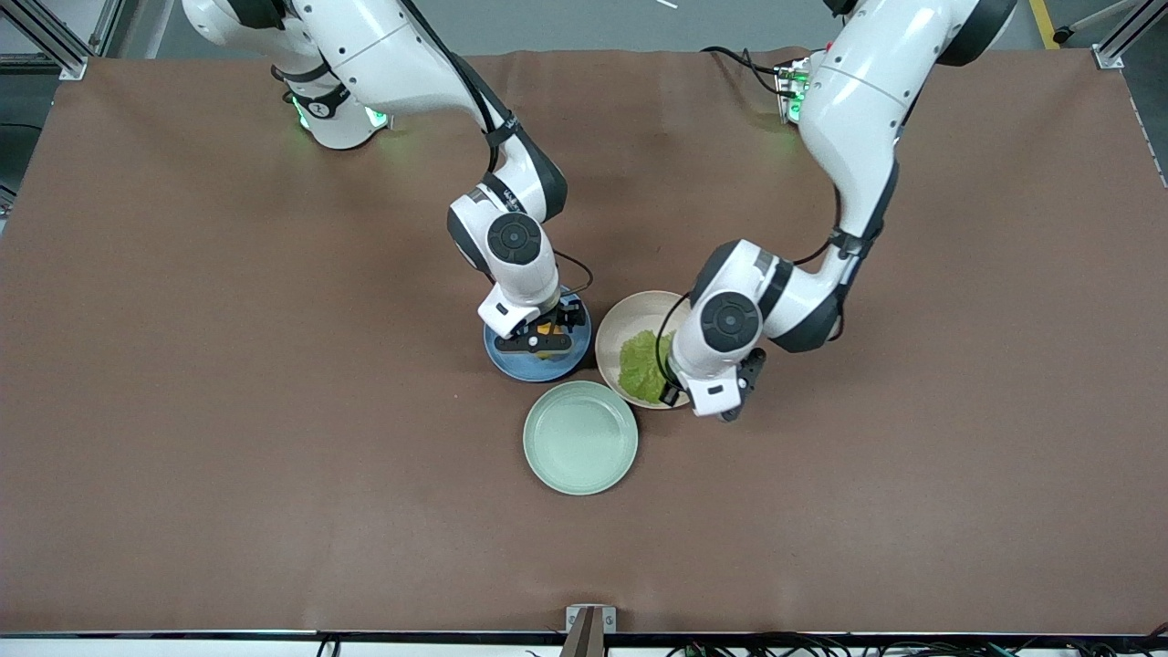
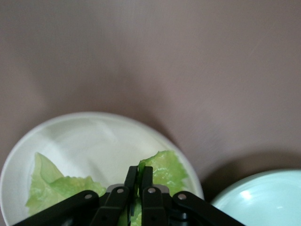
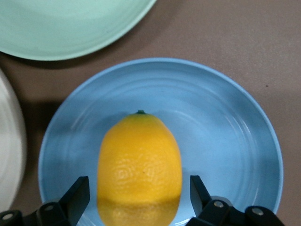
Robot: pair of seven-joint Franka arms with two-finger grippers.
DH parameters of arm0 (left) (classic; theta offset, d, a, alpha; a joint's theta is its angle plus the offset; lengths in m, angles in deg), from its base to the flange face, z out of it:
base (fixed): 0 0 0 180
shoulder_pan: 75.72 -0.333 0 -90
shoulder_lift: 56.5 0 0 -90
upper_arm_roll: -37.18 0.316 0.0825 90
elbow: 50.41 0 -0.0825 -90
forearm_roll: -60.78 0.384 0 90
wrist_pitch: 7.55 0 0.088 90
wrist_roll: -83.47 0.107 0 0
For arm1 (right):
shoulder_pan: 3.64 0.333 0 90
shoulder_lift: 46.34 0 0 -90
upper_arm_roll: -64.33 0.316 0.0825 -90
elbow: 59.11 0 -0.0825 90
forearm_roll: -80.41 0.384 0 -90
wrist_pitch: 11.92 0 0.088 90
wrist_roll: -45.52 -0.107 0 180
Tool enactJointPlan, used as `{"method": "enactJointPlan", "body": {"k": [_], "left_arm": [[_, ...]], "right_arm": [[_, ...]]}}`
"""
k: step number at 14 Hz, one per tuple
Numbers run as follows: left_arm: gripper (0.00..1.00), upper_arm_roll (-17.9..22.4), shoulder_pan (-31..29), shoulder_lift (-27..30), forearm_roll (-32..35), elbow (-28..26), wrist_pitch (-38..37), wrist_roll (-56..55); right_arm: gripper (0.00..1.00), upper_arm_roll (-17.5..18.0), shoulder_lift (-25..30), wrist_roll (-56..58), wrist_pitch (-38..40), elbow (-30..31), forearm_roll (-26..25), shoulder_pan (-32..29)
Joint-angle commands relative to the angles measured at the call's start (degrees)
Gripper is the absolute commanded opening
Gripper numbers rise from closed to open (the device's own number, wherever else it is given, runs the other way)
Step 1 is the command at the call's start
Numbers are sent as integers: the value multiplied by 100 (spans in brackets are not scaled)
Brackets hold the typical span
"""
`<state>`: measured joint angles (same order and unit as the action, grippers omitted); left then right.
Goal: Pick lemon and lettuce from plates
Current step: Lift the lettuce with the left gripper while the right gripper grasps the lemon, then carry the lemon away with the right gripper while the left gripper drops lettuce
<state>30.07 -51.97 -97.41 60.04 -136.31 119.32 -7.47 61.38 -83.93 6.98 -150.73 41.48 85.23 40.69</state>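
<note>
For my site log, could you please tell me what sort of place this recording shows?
Probably a robotics lab bench: two white arms bolted to a brown-covered table, aluminium framing at its corners, and toy-like props, a dimpled yellow lemon on a round blue plate.

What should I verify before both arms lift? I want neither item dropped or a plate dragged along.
1. Right tool straddles the oval yellow-orange lemon: ok, fingers open on either side, not yet touching.
2. Lemon rests inside the round blue plate: ok.
3. Left tool is shut on the crinkled green lettuce leaf: ok, fingers pinch a fold of the leaf.
4. Lettuce is being lifted from the round beige-pink plate: ok.
5. Left tool's grip is free of the plate itself: cannot tell.
6. Pale mint-green plate holds nothing: ok.
</note>
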Motion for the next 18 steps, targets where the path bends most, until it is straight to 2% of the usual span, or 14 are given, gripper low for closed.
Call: {"method": "enactJointPlan", "body": {"k": [1, 3, 6, 8, 9, 12, 14, 15, 16, 17, 18], "left_arm": [[0, -36, -440, 496, 4, -67, -407, 434], [0, -28, -904, 698, -49, -128, -793, 1302], [0, -28, -1713, 787, -40, -181, -1242, 2857], [0, -10, -2153, 656, 39, -225, -1252, 3763], [0, -10, -2355, 577, 39, -225, -1217, 4107], [1, -1, -2725, 287, 117, -234, -780, 4891], [4, 16, -2761, 128, 345, -287, -471, 5085], [17, 7, -2796, 93, 416, -278, -426, 5086], [40, 7, -2762, 110, 417, -270, -435, 5060], [75, -1, -2709, 153, 408, -261, -461, 4981], [91, -19, -2691, 189, 408, -235, -487, 4972]], "right_arm": [[52, -57, 103, -40, -33, 153, 54, 41], [32, -57, 146, -22, 2, 153, 54, 5], [18, -74, 173, 4, 108, 127, 54, -12], [16, -74, 357, -4, 195, 127, 54, -4], [15, -92, 566, 4, 509, 101, 54, -12], [15, -188, 1497, 39, 1897, 13, -7, -310], [15, -189, 2209, 397, 2766, 13, -7, -844], [15, -197, 2464, 870, 3102, 30, -7, -1178], [16, -189, 2676, 1475, 3409, 56, -16, -1660], [16, -197, 2800, 1968, 3595, 65, -25, -2065], [16, -198, 2853, 2495, 3693, 100, -95, -2548]]}}
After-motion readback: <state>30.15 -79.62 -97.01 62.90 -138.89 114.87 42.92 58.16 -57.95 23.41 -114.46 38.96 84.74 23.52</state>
